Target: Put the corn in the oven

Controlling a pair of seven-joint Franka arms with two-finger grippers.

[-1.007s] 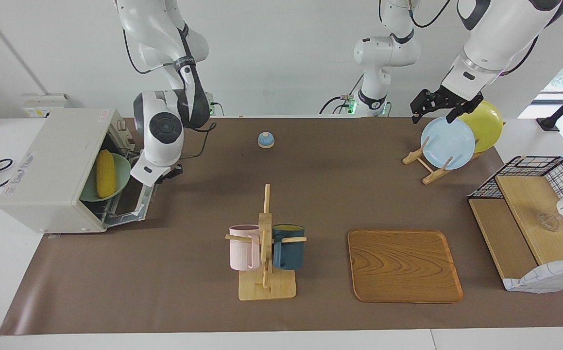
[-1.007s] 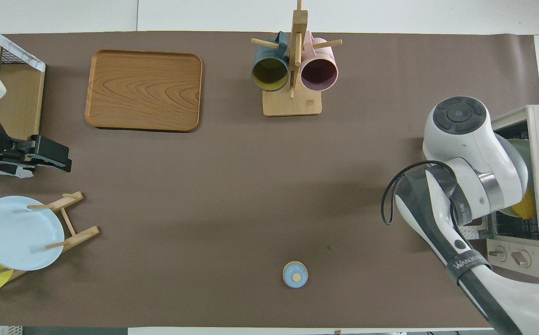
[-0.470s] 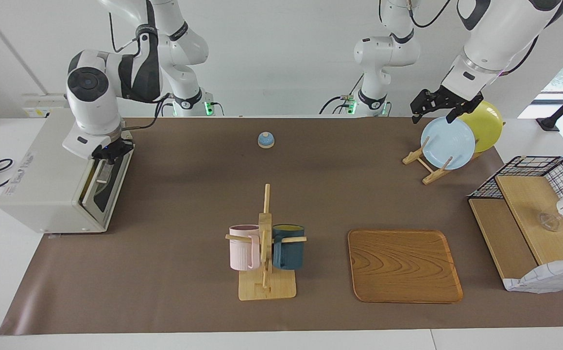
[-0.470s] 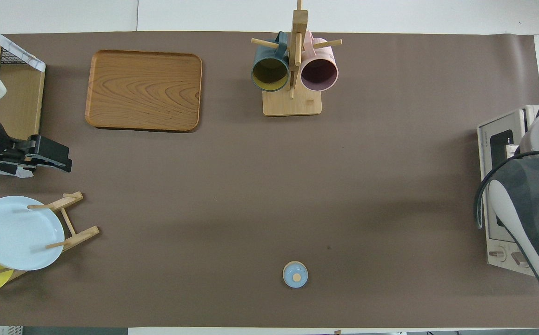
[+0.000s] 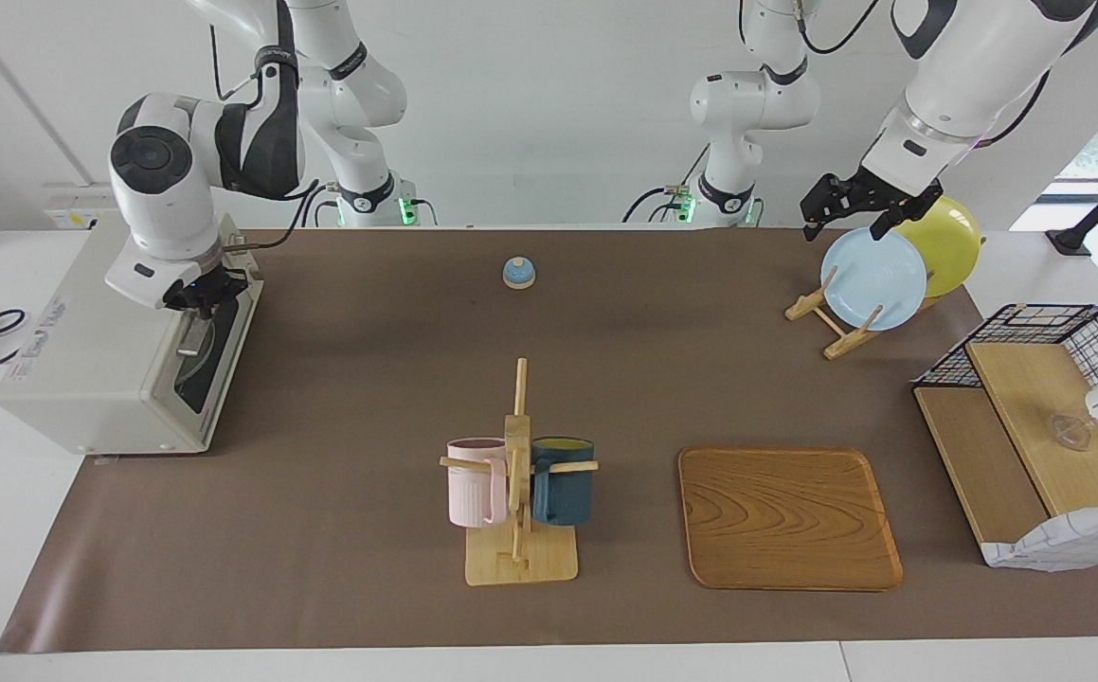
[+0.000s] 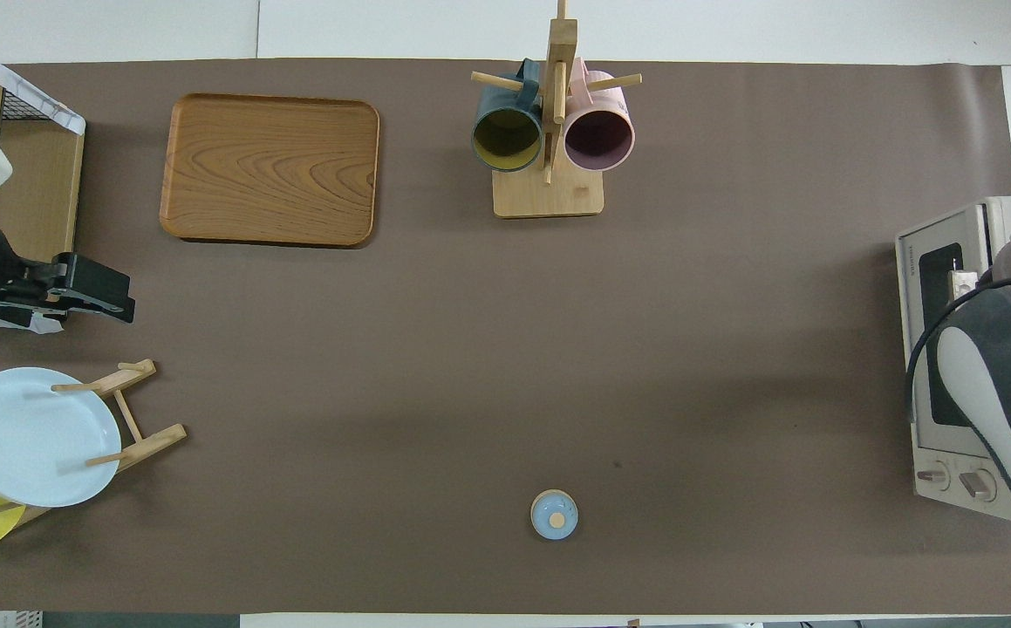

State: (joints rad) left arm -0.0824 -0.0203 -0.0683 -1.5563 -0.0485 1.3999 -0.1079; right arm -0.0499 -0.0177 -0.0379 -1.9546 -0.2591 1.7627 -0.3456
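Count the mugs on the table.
2: a pink mug and a dark blue mug, hanging on either side of the wooden mug stand beside the tray.

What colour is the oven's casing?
Off-white, with a dark glass door; the oven shows best in the facing view.

A robot lab: two arms (image 5: 189,142) bolted at a papered table (image 5: 369,379), bare white walls, staged kitchenware.

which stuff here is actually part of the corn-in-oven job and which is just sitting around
Job: oven, door shut, corn not visible; right gripper at its handle.

Lying about: wooden tray, mug rack, plate rack, small blue bell, wire basket; left gripper waiting.
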